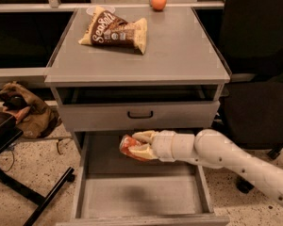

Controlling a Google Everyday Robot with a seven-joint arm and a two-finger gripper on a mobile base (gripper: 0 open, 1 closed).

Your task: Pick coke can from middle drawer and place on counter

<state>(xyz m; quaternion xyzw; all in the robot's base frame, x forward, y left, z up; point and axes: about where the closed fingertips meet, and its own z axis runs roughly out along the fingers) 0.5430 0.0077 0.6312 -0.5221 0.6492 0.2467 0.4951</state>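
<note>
The coke can point(129, 147) is red, lying sideways between the white fingers point(142, 136) of my gripper point(137, 145), which is shut on it. The gripper holds the can in the air above the back part of the open middle drawer point(137, 197), just below the closed drawer front with the black handle point(140, 114). My white arm point(226, 159) reaches in from the lower right. The counter point(179, 51) is the flat grey cabinet top above.
A brown-and-cream snack bag point(114, 30) lies on the counter's back left. An orange fruit point(158, 1) sits at its back edge. A black chair point(259, 79) stands right of the cabinet. A brown bag point(26, 109) and black stand legs point(33, 197) are on the floor left.
</note>
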